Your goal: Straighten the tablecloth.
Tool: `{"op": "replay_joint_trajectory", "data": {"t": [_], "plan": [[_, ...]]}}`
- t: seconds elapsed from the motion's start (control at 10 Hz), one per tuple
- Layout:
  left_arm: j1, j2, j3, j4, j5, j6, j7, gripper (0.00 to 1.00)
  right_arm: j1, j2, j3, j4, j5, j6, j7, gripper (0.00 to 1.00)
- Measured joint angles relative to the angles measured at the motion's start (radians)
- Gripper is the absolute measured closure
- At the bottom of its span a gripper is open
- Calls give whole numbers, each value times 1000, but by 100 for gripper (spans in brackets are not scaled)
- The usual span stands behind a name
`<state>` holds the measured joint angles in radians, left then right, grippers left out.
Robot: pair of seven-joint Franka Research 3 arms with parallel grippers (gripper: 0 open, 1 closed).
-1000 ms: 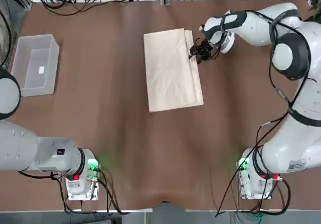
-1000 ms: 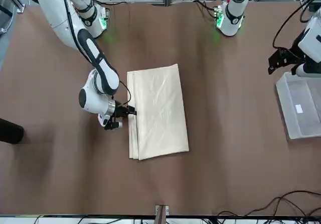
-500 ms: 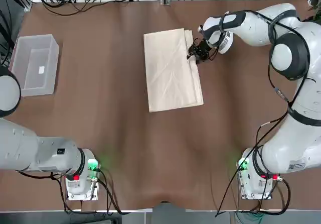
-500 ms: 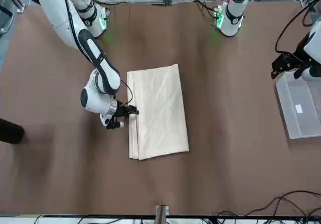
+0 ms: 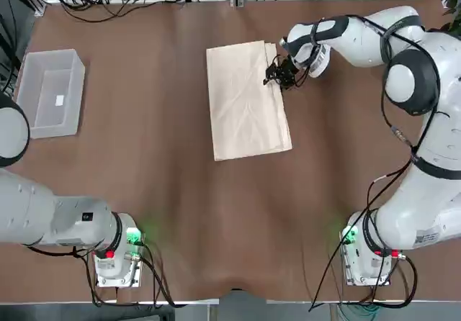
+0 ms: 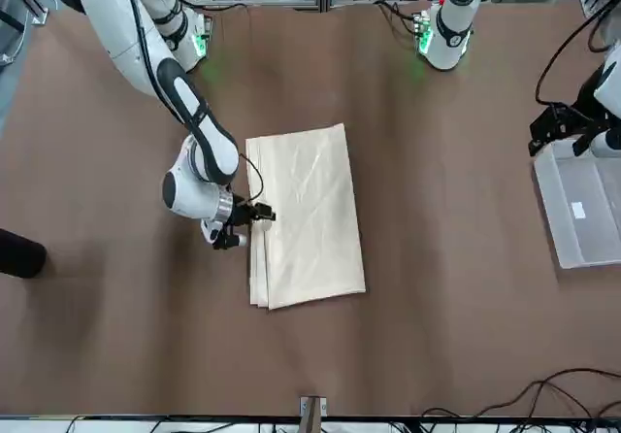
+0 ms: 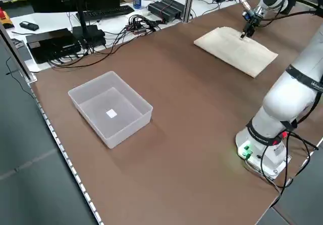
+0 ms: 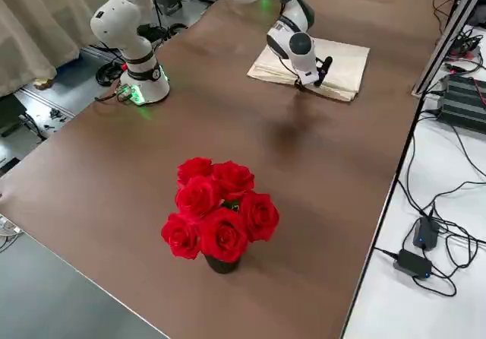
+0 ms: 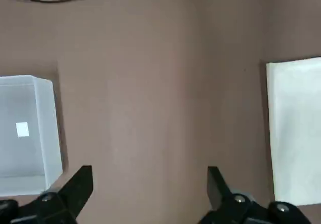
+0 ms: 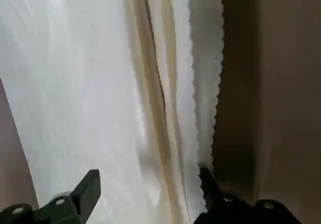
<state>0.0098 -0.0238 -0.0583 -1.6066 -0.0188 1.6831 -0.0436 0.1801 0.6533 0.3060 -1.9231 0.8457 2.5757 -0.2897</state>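
Fingers of the right gripper [image 5: 274, 77] are spread over the layered edge of the folded tablecloth [image 5: 245, 101] beneath them, nothing grasped; the left gripper [image 6: 561, 132] is held open.

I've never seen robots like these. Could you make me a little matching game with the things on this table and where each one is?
Things:
1. tablecloth
2. plastic bin
3. roses
4. right gripper

Places:
A. empty, on the robot's left side of the table
B. folded at the table's middle
C. fingers open at the folded cloth's layered edge
D. in the right side view only

Pairs: 1-B, 2-A, 3-D, 4-C
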Motion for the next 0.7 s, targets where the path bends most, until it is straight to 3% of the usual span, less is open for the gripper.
{"op": "replay_joint_trajectory", "data": {"t": [0.2,0.6,0.7], "plan": [[3,0,0,0,0,3,0,0,5,1,0,2,2,0,-33,28],[4,0,0,0,0,3,1,0,1,8,-4,2,2,0,-157,93],[4,0,0,0,0,3,1,0,-1,8,-5,2,2,0,-179,97]]}}
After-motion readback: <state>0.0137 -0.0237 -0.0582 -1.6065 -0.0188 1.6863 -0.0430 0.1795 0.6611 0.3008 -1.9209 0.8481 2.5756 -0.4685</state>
